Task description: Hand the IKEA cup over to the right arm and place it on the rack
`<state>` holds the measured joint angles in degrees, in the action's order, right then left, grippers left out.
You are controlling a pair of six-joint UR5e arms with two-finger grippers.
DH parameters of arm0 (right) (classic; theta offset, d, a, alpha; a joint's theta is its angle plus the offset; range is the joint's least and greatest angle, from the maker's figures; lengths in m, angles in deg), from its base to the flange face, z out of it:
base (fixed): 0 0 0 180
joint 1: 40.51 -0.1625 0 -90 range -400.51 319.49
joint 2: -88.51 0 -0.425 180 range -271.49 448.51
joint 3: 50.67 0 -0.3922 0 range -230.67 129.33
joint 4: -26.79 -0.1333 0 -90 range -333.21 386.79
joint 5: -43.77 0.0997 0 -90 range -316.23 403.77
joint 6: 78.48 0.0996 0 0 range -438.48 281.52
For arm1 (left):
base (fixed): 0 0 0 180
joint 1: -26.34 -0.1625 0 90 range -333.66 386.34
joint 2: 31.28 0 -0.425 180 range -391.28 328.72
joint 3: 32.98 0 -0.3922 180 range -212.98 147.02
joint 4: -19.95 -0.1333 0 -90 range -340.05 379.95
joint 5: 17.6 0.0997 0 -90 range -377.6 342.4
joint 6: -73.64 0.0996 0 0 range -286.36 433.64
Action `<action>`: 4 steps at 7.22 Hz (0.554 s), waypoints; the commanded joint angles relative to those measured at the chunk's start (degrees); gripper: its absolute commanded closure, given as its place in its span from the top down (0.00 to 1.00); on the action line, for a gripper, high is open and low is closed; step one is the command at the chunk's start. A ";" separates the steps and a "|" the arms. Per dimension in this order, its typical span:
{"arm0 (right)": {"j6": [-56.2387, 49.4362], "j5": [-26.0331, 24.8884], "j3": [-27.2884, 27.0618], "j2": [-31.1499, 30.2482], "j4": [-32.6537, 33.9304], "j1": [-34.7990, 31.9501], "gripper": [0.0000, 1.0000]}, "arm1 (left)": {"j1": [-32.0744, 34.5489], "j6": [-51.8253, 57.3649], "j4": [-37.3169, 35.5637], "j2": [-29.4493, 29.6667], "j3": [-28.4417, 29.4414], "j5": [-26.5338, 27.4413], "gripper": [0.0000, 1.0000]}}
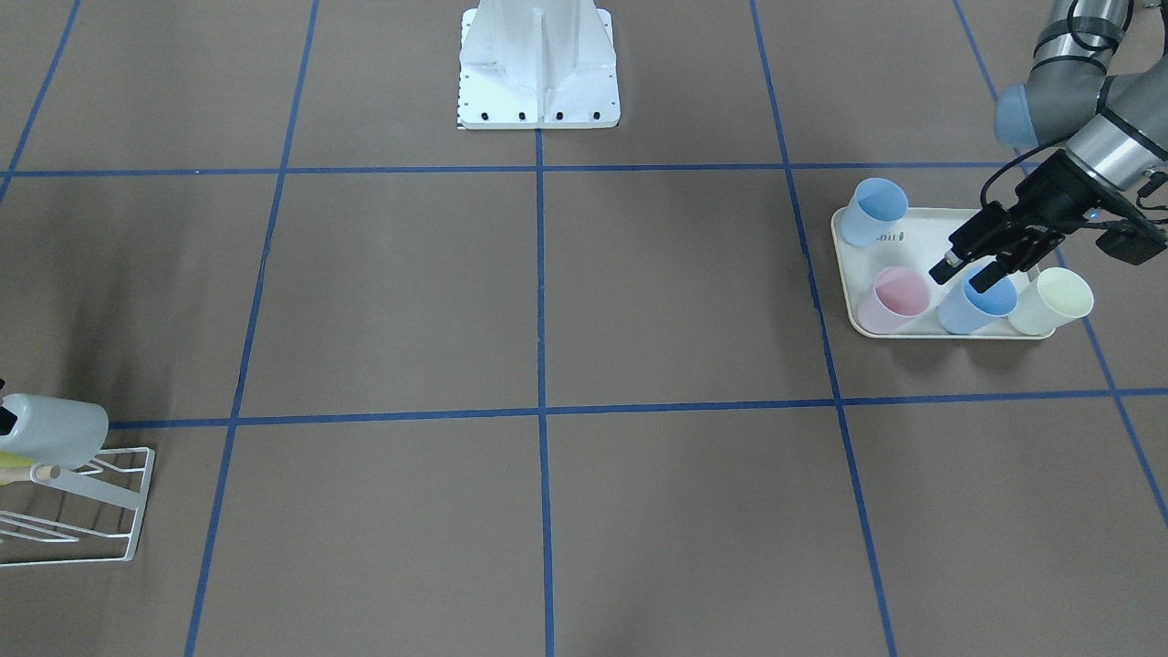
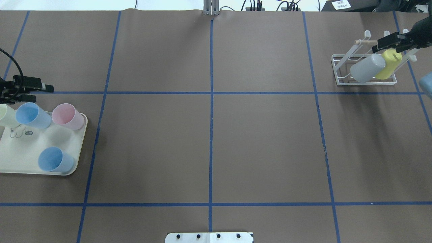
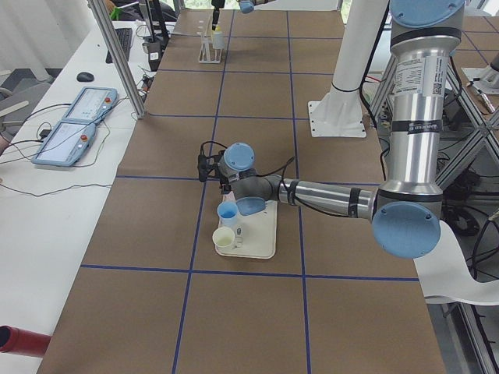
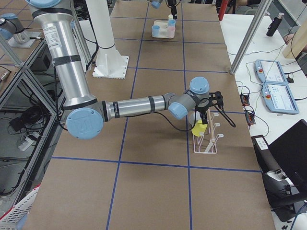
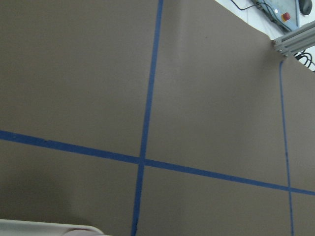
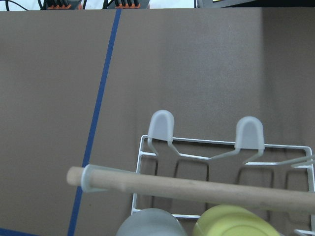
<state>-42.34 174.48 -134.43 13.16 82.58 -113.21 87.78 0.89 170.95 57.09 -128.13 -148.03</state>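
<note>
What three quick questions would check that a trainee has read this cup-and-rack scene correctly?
1. Count: how many cups stand on the tray?
2. True or false: the rack holds no cups.
3. Fill the gap: the left gripper hovers nearest a ____ cup.

Key:
1. Four.
2. False: a grey cup and a yellow cup sit on it.
3. Pink: the pink cup in the tray's row of three.

White rack [image 6: 197, 189] (grey cup [image 2: 367, 68], yellow cup [image 2: 389, 64]), cream tray [image 2: 20, 158], pink cup [image 2: 69, 116], blue cups [image 2: 32, 114].
</note>
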 commanded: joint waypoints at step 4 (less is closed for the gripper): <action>0.33 0.07 -0.34 0.03 -0.24 0.72 0.99 | -7.19 15.19 -23.39 -13.29 -16.29 10.29 1.00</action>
<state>-42.07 174.56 -134.75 13.19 82.35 -112.70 83.14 14.59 148.77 47.46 -142.80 -139.72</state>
